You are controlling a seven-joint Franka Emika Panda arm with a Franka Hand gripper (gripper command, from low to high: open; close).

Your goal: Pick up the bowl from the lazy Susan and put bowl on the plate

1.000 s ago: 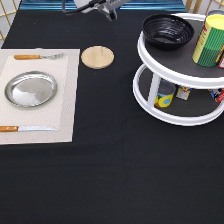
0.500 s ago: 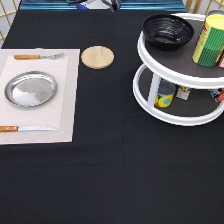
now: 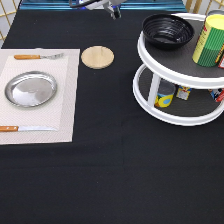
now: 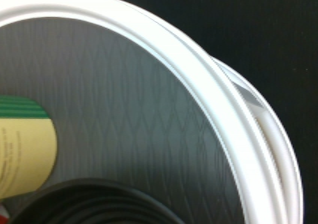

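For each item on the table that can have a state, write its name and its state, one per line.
bowl: upright, empty, on the lazy Susan's top tier.
lazy Susan: loaded on both tiers.
plate: empty, on the placemat.
gripper: at the exterior view's top edge, holding nothing.

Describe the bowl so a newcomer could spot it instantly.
Find the lazy Susan, the white two-tier turntable at the exterior view's right. On its upper shelf sits the bowl, beside a yellow-green canister. It alone is glossy black, round, open and ringed inside.
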